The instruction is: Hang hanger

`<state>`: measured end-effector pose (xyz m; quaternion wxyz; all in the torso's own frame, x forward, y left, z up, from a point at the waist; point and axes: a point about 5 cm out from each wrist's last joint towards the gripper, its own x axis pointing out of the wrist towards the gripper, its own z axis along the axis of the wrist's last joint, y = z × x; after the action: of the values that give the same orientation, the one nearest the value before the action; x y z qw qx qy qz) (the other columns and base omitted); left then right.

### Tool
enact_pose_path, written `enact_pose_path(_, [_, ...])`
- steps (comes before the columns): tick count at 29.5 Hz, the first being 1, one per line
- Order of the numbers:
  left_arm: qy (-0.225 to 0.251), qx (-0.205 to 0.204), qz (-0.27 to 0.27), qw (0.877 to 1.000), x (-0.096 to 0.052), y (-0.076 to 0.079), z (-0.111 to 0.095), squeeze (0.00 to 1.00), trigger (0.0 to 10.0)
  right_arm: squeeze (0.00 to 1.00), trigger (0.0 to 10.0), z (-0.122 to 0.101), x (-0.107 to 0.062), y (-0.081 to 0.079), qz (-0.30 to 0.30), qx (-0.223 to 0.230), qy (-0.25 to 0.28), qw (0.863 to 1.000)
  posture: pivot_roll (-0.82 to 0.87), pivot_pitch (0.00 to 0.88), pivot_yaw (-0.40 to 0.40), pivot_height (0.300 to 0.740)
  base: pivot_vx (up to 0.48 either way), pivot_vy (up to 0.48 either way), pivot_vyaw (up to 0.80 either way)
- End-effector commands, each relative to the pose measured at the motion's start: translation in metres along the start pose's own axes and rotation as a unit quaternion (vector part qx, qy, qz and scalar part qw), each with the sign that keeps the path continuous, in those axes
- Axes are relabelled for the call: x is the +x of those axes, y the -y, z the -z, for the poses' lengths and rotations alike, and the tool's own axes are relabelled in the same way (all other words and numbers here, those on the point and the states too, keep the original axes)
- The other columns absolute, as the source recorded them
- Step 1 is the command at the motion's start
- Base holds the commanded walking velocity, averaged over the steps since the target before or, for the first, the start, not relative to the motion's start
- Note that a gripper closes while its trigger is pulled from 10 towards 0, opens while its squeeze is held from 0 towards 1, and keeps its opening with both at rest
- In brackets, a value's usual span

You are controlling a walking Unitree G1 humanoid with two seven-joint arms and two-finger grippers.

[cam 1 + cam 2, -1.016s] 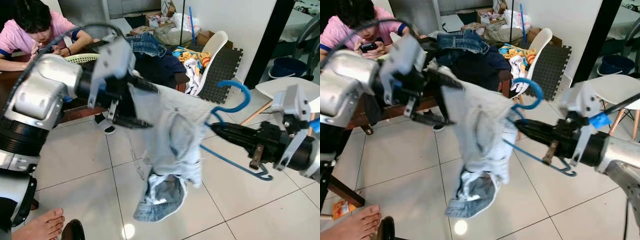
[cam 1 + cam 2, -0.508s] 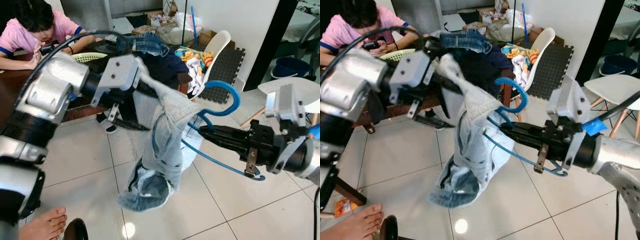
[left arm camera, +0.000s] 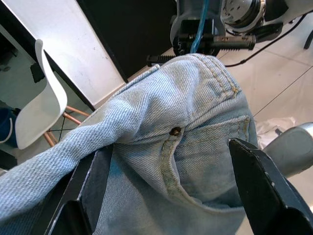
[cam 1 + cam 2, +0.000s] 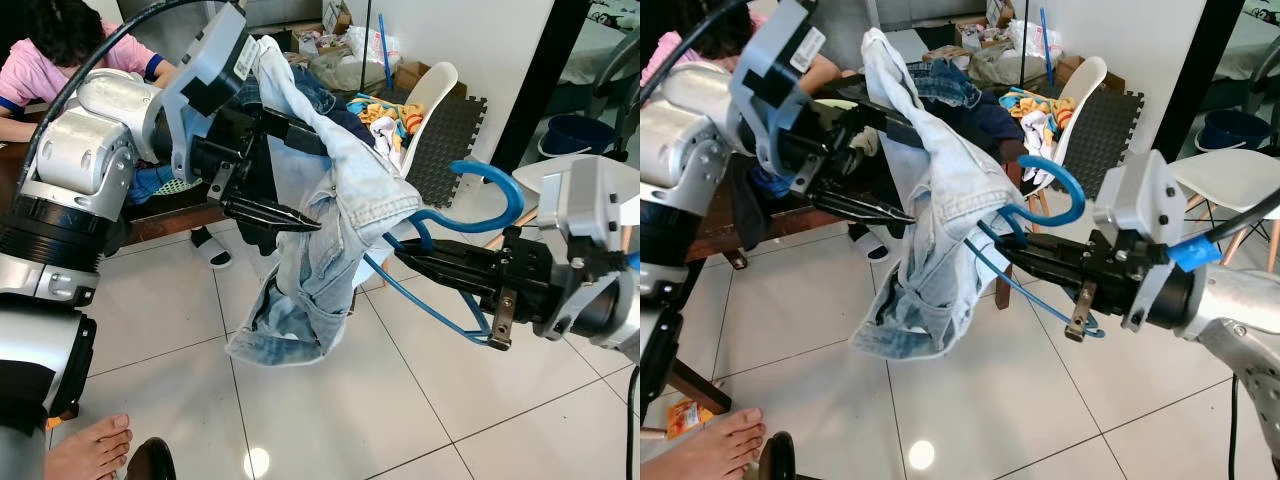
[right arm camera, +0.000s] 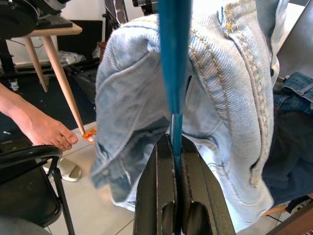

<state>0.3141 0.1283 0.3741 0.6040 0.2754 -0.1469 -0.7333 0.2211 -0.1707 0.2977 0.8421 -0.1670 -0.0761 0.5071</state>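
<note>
Left gripper [image 4: 300,180] spread wide; right gripper [image 4: 400,252] clamped together.

**Denim, plastic and brushed metal**

The jeans [image 4: 330,230] are pale, faded denim cloth with a coarse weave, tan topstitching and a small dull metal rivet [image 3: 174,131]. The hanger [image 4: 480,205] looks like smooth, glossy blue plastic. Both arms have satin silver metal shells; the left gripper [image 4: 295,175] and right gripper [image 4: 420,258] have matt black fingers. The floor [image 4: 330,400] is glossy pale tile that mirrors a light.
</note>
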Motion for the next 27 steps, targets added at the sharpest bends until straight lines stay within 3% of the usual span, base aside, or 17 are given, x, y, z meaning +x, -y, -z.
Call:
enact_pose_path(1, [0.015,0.022,0.029,0.999,0.003,0.003,-0.015,0.00,10.0,0.00,10.0,0.004,0.003,-0.002,-0.014,0.005,-0.017,1.000,-0.04,0.087,0.064,0.740,0.000,0.000,0.00])
enact_pose_path(5, [0.009,0.008,0.045,0.999,0.004,0.010,-0.013,0.00,10.0,0.00,10.0,0.006,0.002,0.002,0.003,0.005,-0.020,1.000,-0.04,0.087,0.064,0.740,0.000,0.000,0.00])
enact_pose_path(9, [-0.020,-0.022,0.086,0.996,0.009,0.029,0.000,0.00,10.0,0.00,10.0,0.011,-0.001,0.031,0.111,0.007,-0.024,0.994,-0.04,0.088,0.061,0.740,0.000,0.000,0.00])
enact_pose_path(16, [-0.047,-0.027,0.125,0.991,0.021,0.048,0.012,0.00,10.0,0.00,10.0,0.004,-0.003,0.040,0.137,0.021,0.017,0.990,-0.04,0.087,0.058,0.740,0.000,0.000,0.00])
enact_pose_path(20, [-0.048,0.012,0.077,0.996,0.021,0.033,0.011,0.00,10.0,0.00,10.0,0.006,-0.002,0.033,0.110,0.014,0.001,0.994,-0.04,0.084,0.056,0.740,0.000,0.000,0.00])
enact_pose_path(22, [-0.045,0.031,0.034,0.998,0.018,0.021,0.008,0.00,10.0,0.00,10.0,0.010,0.000,0.025,0.083,0.007,-0.016,0.996,-0.04,0.083,0.056,0.740,0.000,0.000,0.00])
enact_pose_path(23, [-0.031,0.057,-0.020,0.998,0.014,0.006,-0.001,0.00,10.0,0.00,10.0,0.014,0.001,0.017,0.053,0.004,-0.037,0.998,-0.04,0.081,0.058,0.740,0.000,0.000,0.00])
enact_pose_path(27, [-0.018,0.074,-0.052,0.996,0.009,-0.004,-0.011,0.00,10.0,0.00,10.0,0.019,0.001,0.011,0.034,0.001,-0.059,0.998,-0.04,0.081,0.058,0.740,0.000,0.000,0.00])
